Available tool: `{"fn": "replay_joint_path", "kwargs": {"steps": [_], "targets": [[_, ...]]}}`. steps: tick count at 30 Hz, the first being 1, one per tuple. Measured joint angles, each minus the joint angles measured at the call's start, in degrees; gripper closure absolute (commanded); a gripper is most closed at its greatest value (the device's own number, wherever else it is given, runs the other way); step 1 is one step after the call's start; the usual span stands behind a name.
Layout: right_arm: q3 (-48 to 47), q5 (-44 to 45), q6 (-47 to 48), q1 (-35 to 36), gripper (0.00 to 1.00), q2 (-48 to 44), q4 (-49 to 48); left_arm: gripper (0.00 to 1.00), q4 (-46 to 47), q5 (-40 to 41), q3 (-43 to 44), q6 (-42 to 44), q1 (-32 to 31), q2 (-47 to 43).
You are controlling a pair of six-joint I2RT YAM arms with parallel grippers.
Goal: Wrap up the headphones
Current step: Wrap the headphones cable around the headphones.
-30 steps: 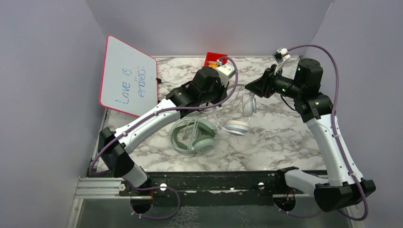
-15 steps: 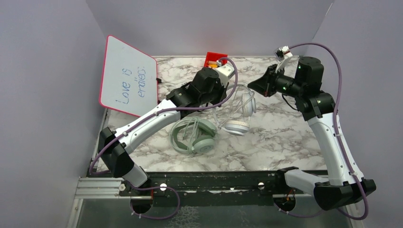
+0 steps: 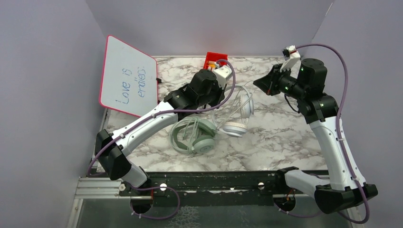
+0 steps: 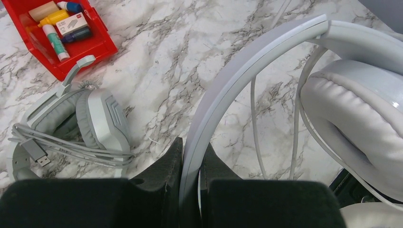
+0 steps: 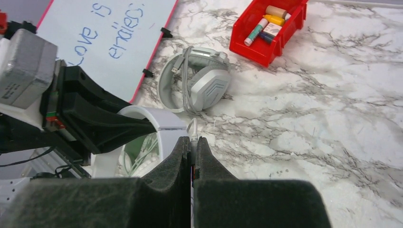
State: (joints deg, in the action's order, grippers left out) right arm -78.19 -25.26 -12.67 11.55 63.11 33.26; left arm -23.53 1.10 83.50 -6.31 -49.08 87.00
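My left gripper (image 4: 191, 145) is shut on the pale headband (image 4: 228, 85) of the white headphones (image 3: 237, 116), whose padded ear cup (image 4: 351, 109) fills the right of the left wrist view. Thin white cable (image 4: 255, 123) hangs in loops beside the band. My right gripper (image 5: 192, 141) is shut on the end of that cable, raised behind and to the right of the headset (image 3: 258, 84). The mint-green headphones (image 3: 195, 135) lie in front with their cable bundled on them. The grey-white headphones (image 5: 199, 85) lie by the whiteboard, cable wound round them.
A red bin (image 3: 215, 59) of markers and small items stands at the back of the marble table (image 3: 285, 137). A pink-framed whiteboard (image 3: 127, 76) leans against the left wall. Grey walls close in the back and both sides.
My right gripper has shut on the cable end and drawn back and to the right. The left arm has shifted slightly with the white headphones.
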Motion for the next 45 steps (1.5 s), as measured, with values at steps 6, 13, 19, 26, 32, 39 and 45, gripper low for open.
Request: {"fn": "replay_joint_path", "kwargs": {"steps": [6, 13, 19, 26, 32, 39, 45], "targets": [[-0.1, 3.3, 0.0, 0.0, 0.99, -0.8, 2.2, 1.00, 0.2, 1.0, 0.0, 0.0, 0.0, -0.4], [-1.7, 2.8, 0.6, 0.0, 0.99, -2.4, 3.6, 1.00, -0.2, -1.1, 0.1, -2.0, 2.6, 0.3], [-5.2, 0.0, 1.2, 0.0, 0.99, 0.3, 7.8, 1.00, 0.7, -14.6, 0.4, -6.9, 6.6, 7.3], [-11.3, 0.0, 1.3, 0.0, 0.99, 5.2, 17.6, 1.00, 4.5, -35.9, 3.0, -13.4, 8.5, 18.4], [-12.6, -0.1, 1.0, 0.0, 0.99, 6.3, 20.4, 1.00, 8.3, -49.7, 3.0, -19.8, 7.9, 22.3], [-14.6, -1.0, 0.2, 0.0, 0.99, 7.9, 20.5, 1.00, 25.4, -60.3, -3.7, -33.9, 6.6, 22.4], [-16.5, -4.2, -1.2, 0.0, 0.98, 9.8, 20.9, 1.00, 36.3, -64.3, -5.7, -44.5, 5.8, 22.7]]}}
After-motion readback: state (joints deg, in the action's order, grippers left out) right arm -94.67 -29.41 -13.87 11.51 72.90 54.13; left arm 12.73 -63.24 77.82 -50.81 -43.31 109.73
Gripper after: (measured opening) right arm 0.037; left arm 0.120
